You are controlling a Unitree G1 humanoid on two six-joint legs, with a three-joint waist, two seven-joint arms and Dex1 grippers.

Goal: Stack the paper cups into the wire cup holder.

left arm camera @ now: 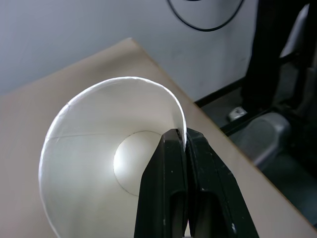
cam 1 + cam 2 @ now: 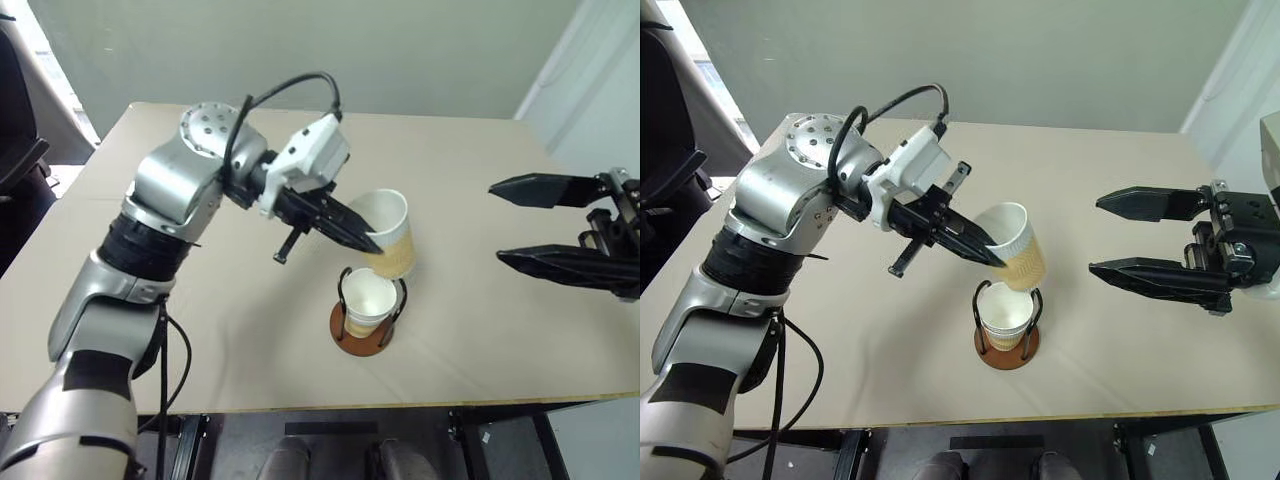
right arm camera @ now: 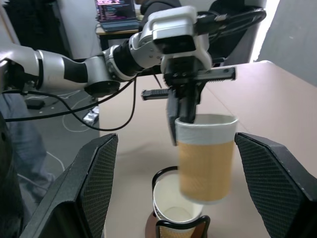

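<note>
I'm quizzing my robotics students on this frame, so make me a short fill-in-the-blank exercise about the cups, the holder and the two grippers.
1. The left gripper is shut on the ____ of a paper cup.
2. That cup hangs just above the wire cup holder, which already holds at least ____ cup.
3. The right gripper is ____ and holds nothing.
4. The holder stands on the ____.

Missing words: rim; one; open; table

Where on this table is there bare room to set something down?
Bare: the far table behind the left tool, the near strip before the wire cup holder, and the surface below the open right tool. Crowded: the centre, where the held paper cup hangs over the holder.
</note>
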